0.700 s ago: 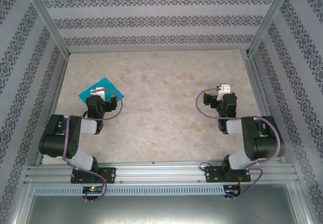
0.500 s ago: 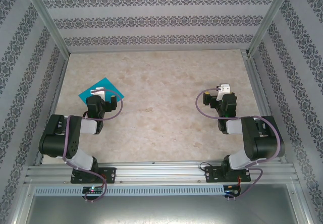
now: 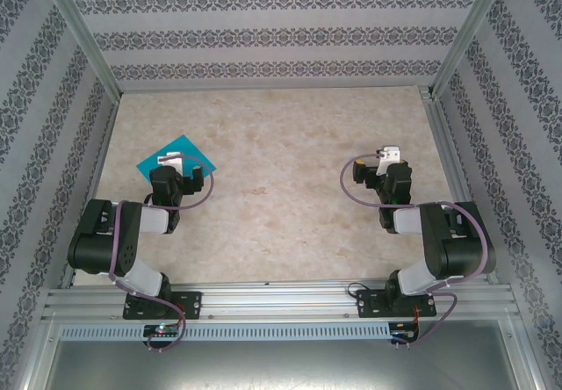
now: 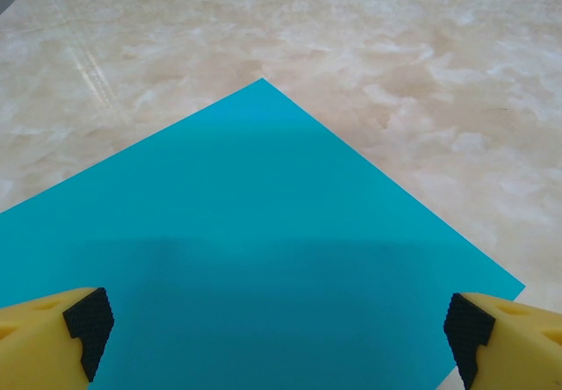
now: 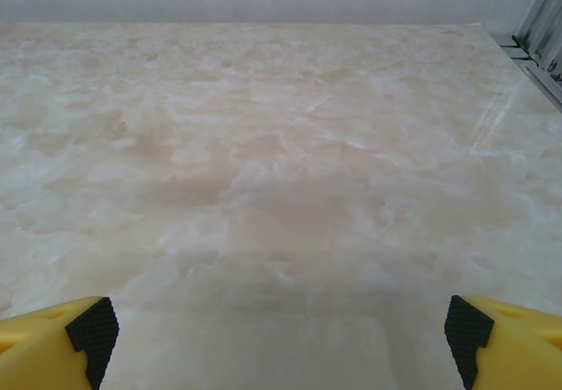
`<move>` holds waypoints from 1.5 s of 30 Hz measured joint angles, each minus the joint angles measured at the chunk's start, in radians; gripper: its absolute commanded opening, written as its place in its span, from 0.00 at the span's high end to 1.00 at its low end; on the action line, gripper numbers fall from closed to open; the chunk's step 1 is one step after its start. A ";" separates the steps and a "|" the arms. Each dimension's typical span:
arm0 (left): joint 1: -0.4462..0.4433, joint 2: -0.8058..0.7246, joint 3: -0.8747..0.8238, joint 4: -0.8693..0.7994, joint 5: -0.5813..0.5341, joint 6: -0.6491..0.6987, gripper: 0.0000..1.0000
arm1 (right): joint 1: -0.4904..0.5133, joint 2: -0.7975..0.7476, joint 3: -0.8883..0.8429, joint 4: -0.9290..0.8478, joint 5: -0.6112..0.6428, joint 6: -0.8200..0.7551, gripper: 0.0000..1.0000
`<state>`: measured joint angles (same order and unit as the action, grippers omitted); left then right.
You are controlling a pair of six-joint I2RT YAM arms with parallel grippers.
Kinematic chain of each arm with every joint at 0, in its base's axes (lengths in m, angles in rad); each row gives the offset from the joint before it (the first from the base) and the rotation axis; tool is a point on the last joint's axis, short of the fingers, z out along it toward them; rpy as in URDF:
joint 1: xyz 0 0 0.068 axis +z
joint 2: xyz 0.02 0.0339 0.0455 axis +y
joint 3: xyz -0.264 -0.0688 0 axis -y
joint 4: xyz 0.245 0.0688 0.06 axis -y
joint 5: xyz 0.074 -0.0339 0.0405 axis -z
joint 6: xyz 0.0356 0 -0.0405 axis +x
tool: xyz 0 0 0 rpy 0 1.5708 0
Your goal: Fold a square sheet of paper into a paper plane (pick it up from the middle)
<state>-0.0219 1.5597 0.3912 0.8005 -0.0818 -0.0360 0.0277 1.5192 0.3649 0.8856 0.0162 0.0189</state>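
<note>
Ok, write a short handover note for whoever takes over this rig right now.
Left gripper: open, poised over the square sheet of paper, holding nothing.
Right gripper: open above bare table, holding nothing.
Paper: flat and unfolded on the table's left side, one corner pointing away from the arms.
Done: no grasp, no fold.
Left: pick the sheet up from its middle, then make every fold.

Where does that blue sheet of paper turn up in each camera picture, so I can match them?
Top external: the square sheet of paper lies left of centre, beneath the left gripper.
Left wrist: it spreads across the lower half, one corner pointing away, between the open fingers.
Right wrist: the open right gripper faces the marble tabletop.
Shared landmark: that beige marble tabletop.
</note>
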 measured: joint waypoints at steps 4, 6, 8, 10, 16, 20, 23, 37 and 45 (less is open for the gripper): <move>0.000 0.000 0.000 0.000 0.000 0.000 0.00 | 0.000 0.000 0.000 0.000 0.000 0.000 0.02; 0.000 0.000 0.000 0.000 0.000 0.000 0.00 | 0.000 0.000 0.000 0.000 0.000 0.000 0.02; 0.000 0.000 0.000 0.000 0.000 0.000 0.00 | 0.000 0.000 0.000 0.000 0.000 0.000 0.02; 0.000 0.000 0.000 0.000 0.000 0.000 0.00 | 0.000 0.000 0.000 0.000 0.000 0.000 0.02; 0.000 0.000 0.000 0.000 0.000 0.000 0.00 | 0.000 0.000 0.000 0.000 0.000 0.000 0.02; 0.000 0.000 0.000 0.000 0.000 0.000 0.00 | 0.000 0.000 0.000 0.000 0.000 0.000 0.02; 0.000 0.000 0.000 0.000 0.000 0.000 0.00 | 0.000 0.000 0.000 0.000 0.000 0.000 0.02; 0.000 -0.184 0.013 -0.139 -0.039 -0.031 0.00 | 0.007 -0.030 -0.060 0.061 -0.010 -0.016 0.02; 0.002 -0.370 0.176 -0.514 -0.053 -0.204 0.00 | 0.016 -0.293 0.011 -0.263 0.019 0.014 0.02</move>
<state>-0.0200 1.1896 0.5674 0.2867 -0.1352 -0.2398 0.0441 1.2259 0.3763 0.6228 0.0353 0.0330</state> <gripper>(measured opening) 0.999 0.977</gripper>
